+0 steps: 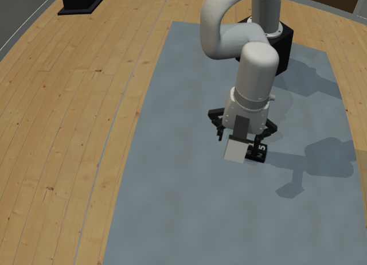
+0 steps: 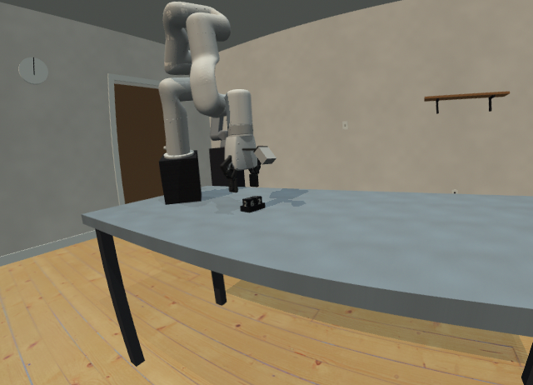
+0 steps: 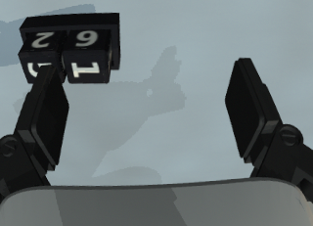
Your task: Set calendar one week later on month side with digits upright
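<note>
The calendar's black tray [image 1: 260, 160] [image 2: 251, 209] [image 3: 73, 22] sits on the table with two black cubes side by side. One cube [image 1: 261, 147] [image 2: 259, 199] [image 3: 42, 39] shows a 2 on its side and a 5 on top. The other cube [image 1: 249, 152] [image 2: 251, 202] [image 3: 86, 38] shows a 6 on its side and a 1 on top. The exterior view also shows a 7 on an end face. The month's name is not visible. My gripper [image 1: 237, 145] [image 2: 244, 187] [image 3: 146, 80] is open and empty, above the table and offset from the tray. In the wrist view its left finger partly covers the 5.
The grey-blue table top [image 1: 192, 197] [image 2: 366, 234] carries the tray. The robot's black base [image 1: 284, 51] [image 2: 181, 181] stands at the back of the table. The wrist camera's pale box [image 1: 236, 150] [image 2: 265, 154] juts out beside the gripper and hides part of the calendar in the top view.
</note>
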Motion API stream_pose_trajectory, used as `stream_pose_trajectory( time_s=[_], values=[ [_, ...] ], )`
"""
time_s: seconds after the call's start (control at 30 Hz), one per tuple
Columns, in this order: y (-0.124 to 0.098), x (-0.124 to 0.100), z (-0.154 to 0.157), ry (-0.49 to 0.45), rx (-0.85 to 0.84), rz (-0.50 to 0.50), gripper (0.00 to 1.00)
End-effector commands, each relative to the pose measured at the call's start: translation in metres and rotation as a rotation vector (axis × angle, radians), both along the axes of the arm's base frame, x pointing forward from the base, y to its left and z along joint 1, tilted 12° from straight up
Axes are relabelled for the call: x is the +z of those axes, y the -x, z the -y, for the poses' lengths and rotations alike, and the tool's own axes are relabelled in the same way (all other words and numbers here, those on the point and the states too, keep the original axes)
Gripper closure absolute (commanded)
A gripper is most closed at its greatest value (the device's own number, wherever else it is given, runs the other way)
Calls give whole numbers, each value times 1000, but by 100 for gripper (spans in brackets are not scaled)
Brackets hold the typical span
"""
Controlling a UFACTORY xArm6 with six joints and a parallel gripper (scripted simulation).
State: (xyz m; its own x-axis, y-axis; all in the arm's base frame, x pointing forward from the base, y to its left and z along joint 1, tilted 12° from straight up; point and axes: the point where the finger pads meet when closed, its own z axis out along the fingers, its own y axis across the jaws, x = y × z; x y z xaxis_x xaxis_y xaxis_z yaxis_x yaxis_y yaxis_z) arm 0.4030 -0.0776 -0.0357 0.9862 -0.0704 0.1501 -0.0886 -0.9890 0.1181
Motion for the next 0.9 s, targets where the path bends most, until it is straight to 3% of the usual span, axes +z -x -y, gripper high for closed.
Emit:
stream_pose_trajectory(
  time_s=[0.0,0.13,0.43,0.67,0.87],
  values=[
    [2,1,1,-9,-159,36,0],
    [17,-1,5,-9,-159,36,0],
    [19,-2,5,-13,-185,40,0],
    [23,-2,6,-46,-403,70,0],
    [39,-4,10,-48,-416,72,0]
  ],
)
